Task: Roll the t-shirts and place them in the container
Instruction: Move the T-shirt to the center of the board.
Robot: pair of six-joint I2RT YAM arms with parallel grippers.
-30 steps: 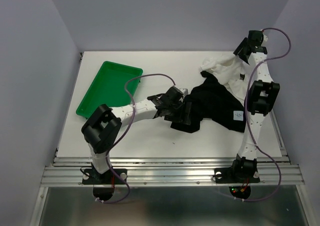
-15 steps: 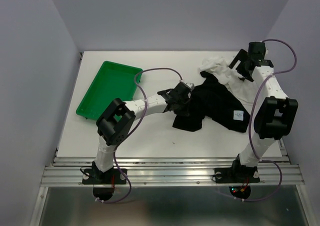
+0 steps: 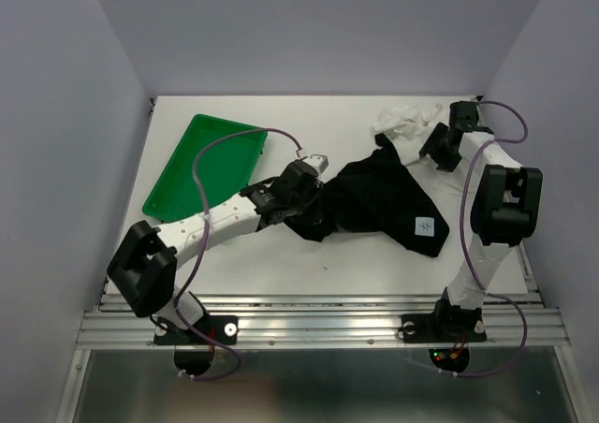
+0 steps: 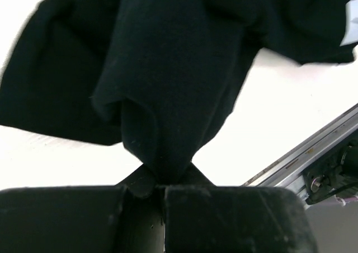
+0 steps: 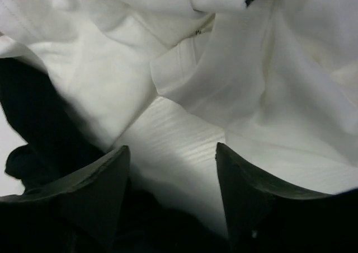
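Left gripper (image 4: pixel 165 180) is clenching plain black cloth t-shirt (image 3: pixel 374 194) mid-table. Right gripper (image 5: pixel 170 169) is hanging spread-jawed over crumpled white cloth t-shirt (image 3: pixel 402 122), far right corner. Green plastic tray (image 3: pixel 206 161) is lying near far left corner, apart from both.

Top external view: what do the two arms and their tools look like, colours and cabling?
The left arm and right arm both have white link tubes with chunky black joint housings and black bases. A thin purple cable loops loosely along each. The left tool and right tool are black, with flat matte fingers.
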